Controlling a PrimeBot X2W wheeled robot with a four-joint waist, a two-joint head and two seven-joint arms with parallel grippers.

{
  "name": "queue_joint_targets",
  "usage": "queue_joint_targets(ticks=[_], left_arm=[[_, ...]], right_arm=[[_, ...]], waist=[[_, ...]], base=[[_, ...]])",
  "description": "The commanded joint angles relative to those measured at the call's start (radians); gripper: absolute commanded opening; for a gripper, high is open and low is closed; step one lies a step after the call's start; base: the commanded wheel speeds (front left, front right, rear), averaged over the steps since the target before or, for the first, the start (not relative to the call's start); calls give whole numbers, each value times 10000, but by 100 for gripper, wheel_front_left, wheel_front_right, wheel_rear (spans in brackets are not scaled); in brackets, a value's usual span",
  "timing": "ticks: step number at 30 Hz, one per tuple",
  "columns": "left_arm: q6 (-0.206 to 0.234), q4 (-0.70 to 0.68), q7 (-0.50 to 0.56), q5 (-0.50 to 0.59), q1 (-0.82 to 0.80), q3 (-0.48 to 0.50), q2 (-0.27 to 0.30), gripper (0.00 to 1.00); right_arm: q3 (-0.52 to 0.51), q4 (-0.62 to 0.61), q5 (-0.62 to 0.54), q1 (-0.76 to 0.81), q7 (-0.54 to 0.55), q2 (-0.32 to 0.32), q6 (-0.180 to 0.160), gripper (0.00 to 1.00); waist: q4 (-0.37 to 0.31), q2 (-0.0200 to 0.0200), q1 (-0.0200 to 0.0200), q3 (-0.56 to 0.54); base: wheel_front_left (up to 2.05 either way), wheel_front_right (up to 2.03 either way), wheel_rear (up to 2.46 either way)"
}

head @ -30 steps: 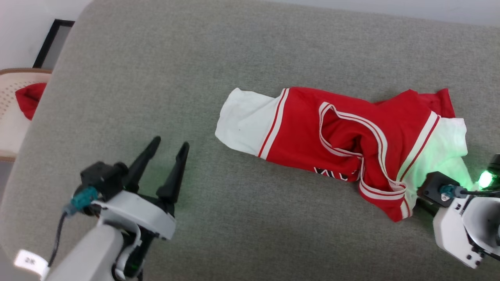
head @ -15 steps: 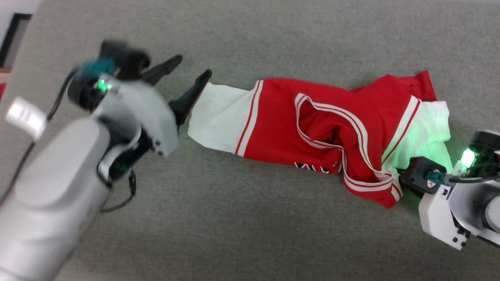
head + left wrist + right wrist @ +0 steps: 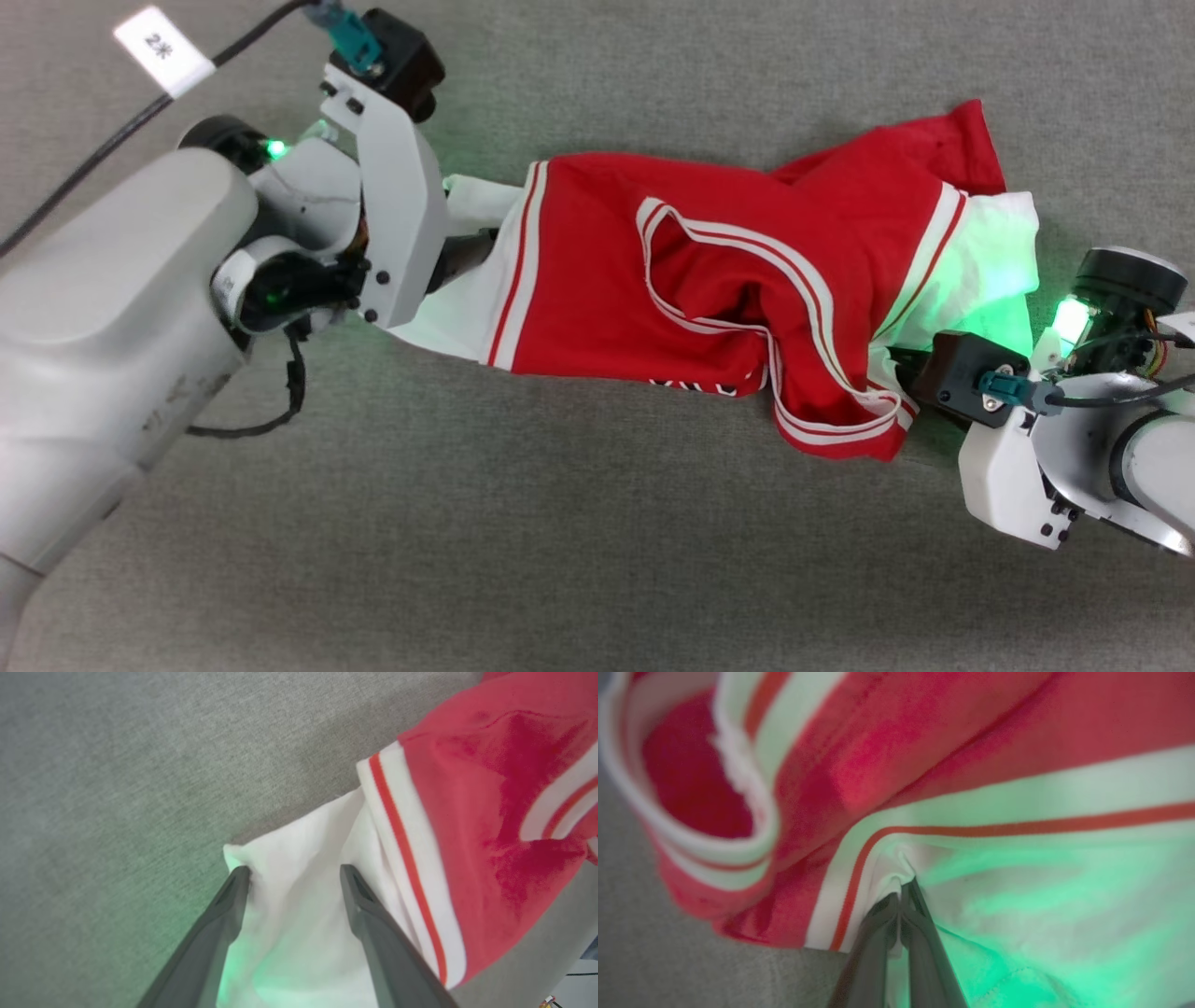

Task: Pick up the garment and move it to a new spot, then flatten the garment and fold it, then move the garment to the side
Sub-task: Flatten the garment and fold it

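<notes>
The garment (image 3: 597, 261) is a red shirt with white sleeves and striped trim, lying crumpled lengthwise on the grey surface. My left gripper (image 3: 294, 872) is open at its left end, and both fingers are just above the white left sleeve (image 3: 299, 933), which lies between them. In the head view the left gripper (image 3: 459, 254) is mostly hidden under its own wrist. My right gripper (image 3: 903, 889) is shut on a pinch of the white right sleeve (image 3: 1041, 882), just beside the striped armhole trim. In the head view the right gripper (image 3: 898, 366) is over the cloth's lower right edge.
The grey fabric surface (image 3: 560, 523) stretches all round the garment. A black cable with a white tag (image 3: 159, 47) runs off the left arm at the upper left. Green light from both wrists tints the sleeves.
My left arm swung from the lower left up to the left sleeve and brought its open fingers just over it. My right gripper shut on the right sleeve. The head camera also moved.
</notes>
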Motion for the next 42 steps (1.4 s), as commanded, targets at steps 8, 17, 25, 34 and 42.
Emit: queue_joint_targets(ticks=[8,17,25,34,42], left_arm=[[-18,218,-967,-269,-604,-1288,49,92],[-19,571,-2277,-1562,-322,-1320,304,0],[-19,-290,-4071,-2887,32,-404,884,0],[-19,-716,-6433,-2984,59,586,954,0],[-18,1936,-8504,-2477,-1007,1359,-399,0]], right_arm=[[511,699,-2,140,201,121,-31,0],[-381,702,301,231,-540,33,-36,0],[-2284,-105,978,791,-823,-429,-19,0],[-5494,-62,1781,1574,-726,209,-19,0],[-7033,2101,1332,-120,-479,2086,-19,0]], waist=[[-119,0,0,187],[-182,0,0,-564],[-197,0,0,-1412],[-45,0,0,-1617],[41,0,0,-656]], base=[[0,0,0],[0,0,0],[0,0,0],[0,0,0],[0,0,0]])
